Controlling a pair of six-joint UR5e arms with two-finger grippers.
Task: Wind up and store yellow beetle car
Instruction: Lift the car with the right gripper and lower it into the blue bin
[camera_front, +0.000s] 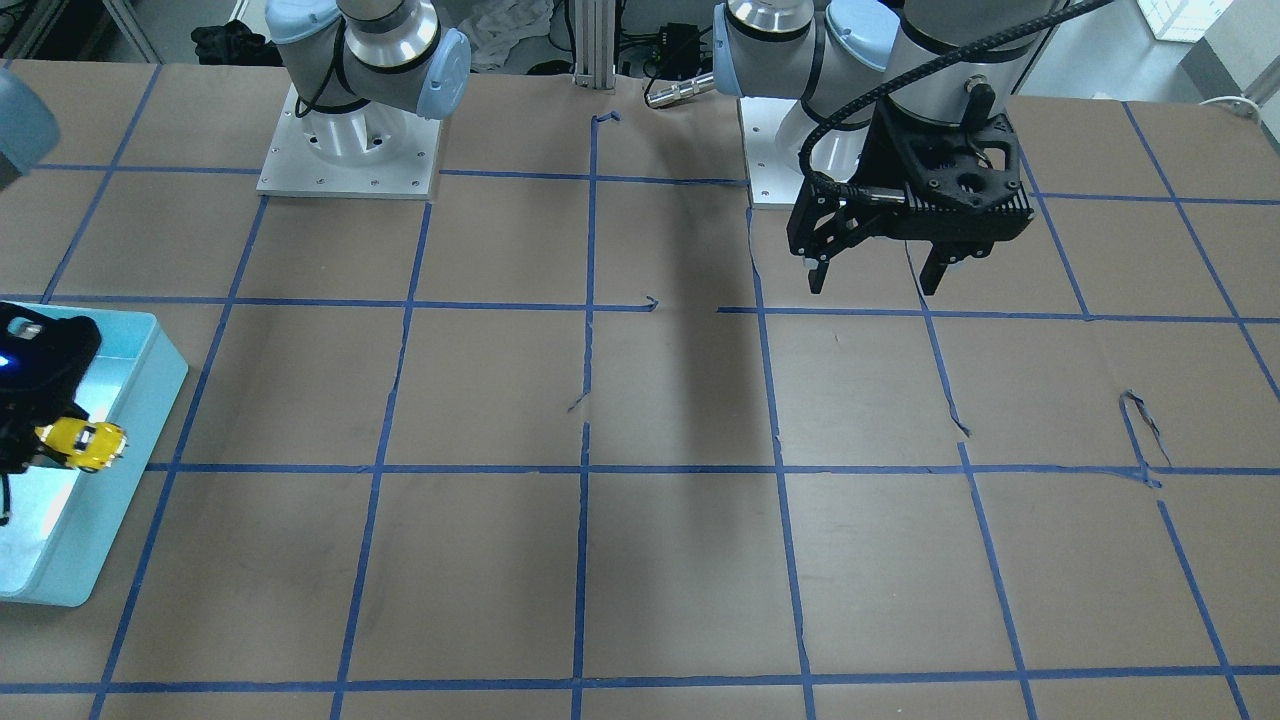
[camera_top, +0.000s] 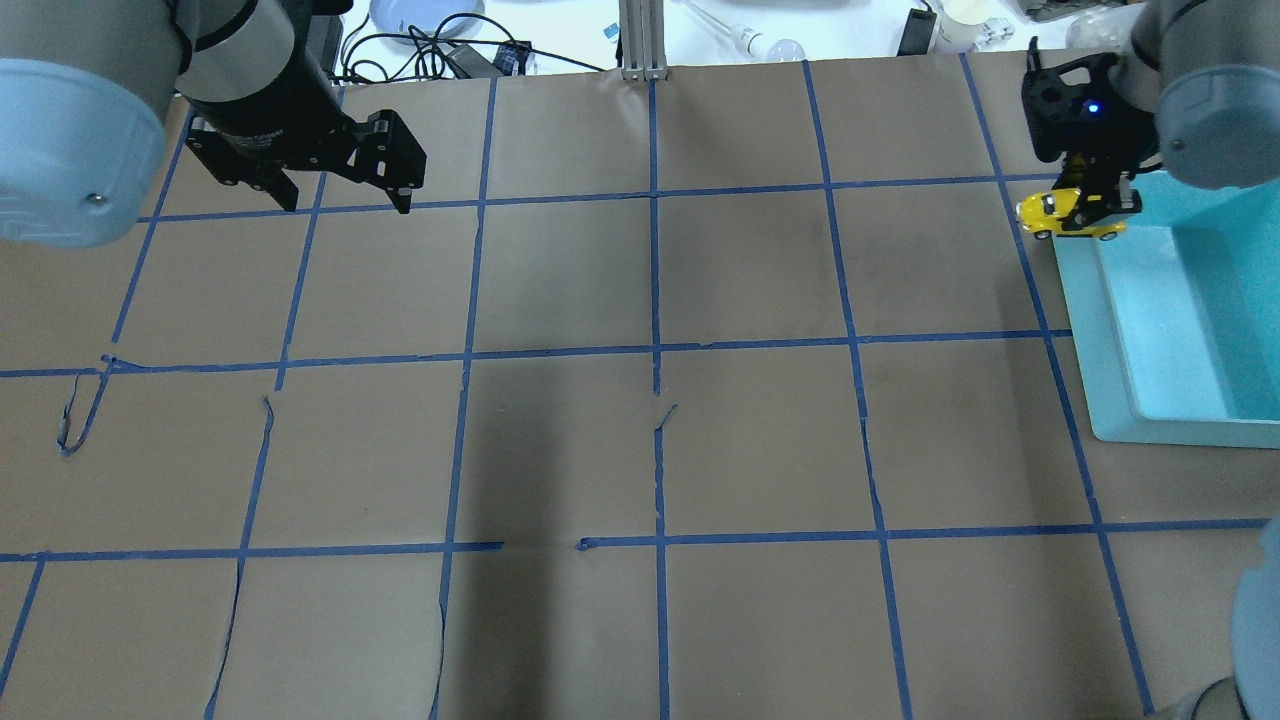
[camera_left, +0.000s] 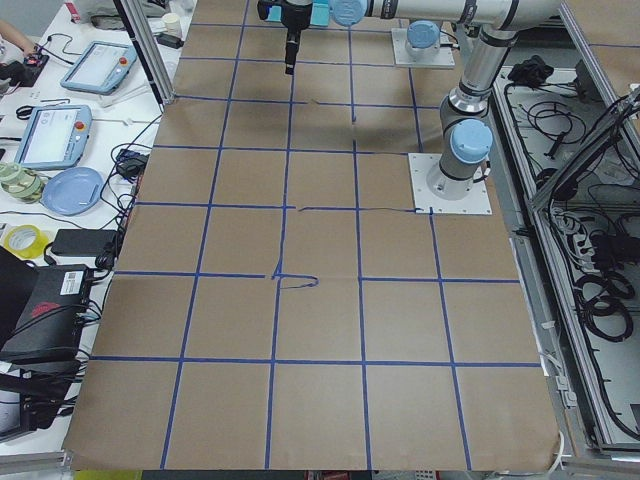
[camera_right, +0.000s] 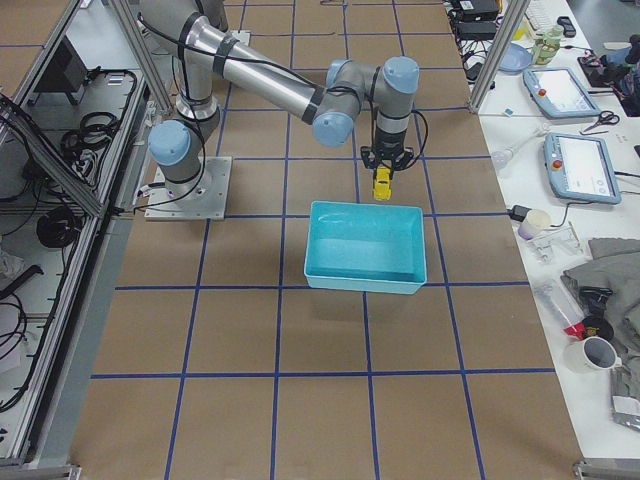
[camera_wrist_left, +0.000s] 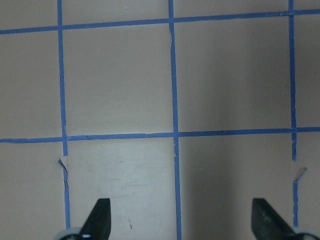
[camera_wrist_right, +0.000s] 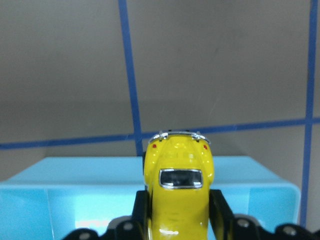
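1. Yellow beetle car (camera_wrist_right: 177, 192): clamped in my right gripper (camera_top: 1090, 195), held over rim of teal bin (camera_top: 1100, 330).
2. My left gripper (camera_top: 347, 205): jaws wide, empty.
3. Risk: if released here, car prob. clips rim & bounces out.

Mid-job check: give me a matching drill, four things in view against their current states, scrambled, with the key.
Things:
1. small yellow beetle toy car
2. left black two-finger gripper
3. right black two-finger gripper
4. light blue plastic bin

States:
A. open, holding nothing
B. lying flat on the robot's right side
C. shut on a toy
D. held aloft, gripped at its sides

Pairs: 1-D, 2-A, 3-C, 4-B
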